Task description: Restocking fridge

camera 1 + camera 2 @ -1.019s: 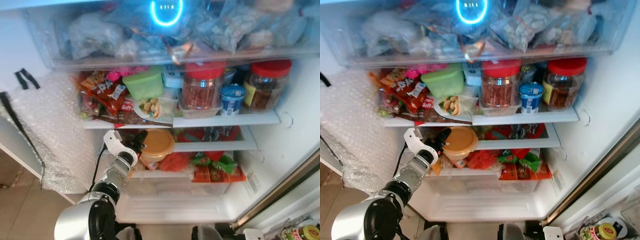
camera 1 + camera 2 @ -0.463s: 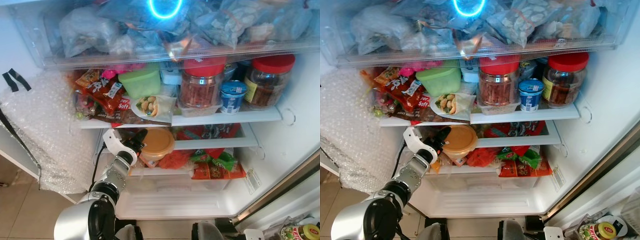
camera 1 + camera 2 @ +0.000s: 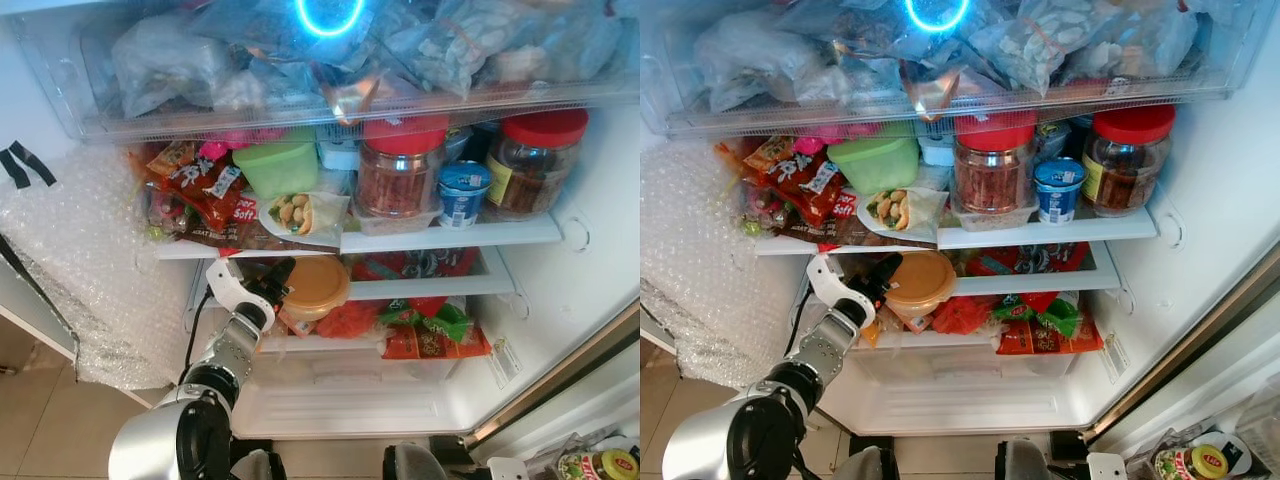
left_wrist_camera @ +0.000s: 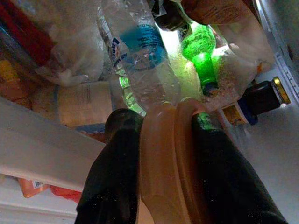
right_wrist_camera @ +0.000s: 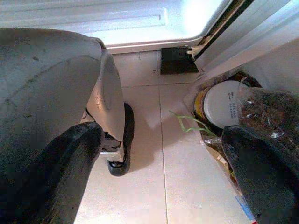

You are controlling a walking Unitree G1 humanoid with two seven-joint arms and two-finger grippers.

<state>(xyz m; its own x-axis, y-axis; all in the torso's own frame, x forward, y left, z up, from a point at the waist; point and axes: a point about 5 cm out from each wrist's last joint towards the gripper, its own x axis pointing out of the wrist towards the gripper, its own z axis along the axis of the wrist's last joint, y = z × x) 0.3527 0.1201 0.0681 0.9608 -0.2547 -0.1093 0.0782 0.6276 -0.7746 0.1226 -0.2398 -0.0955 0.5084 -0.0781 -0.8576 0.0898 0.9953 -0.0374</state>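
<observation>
My left gripper (image 4: 166,140) is clamped on the rim of an orange tub (image 3: 313,285), which is held in front of the fridge's middle shelf (image 3: 430,288) under a wrap (image 3: 298,212). My right gripper (image 5: 161,172) hangs spread wide over the floor tiles (image 5: 154,154).

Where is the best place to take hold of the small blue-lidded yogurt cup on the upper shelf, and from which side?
Probably grip the small blue-lidded yogurt cup around its round side wall, coming straight from the fridge's open front. Two red-lidded jars flank it, so sideways access is blocked.

A silver jointed left arm (image 3: 215,375) with a black cable ends in a white-cased, black-fingered tool (image 3: 278,280).
</observation>
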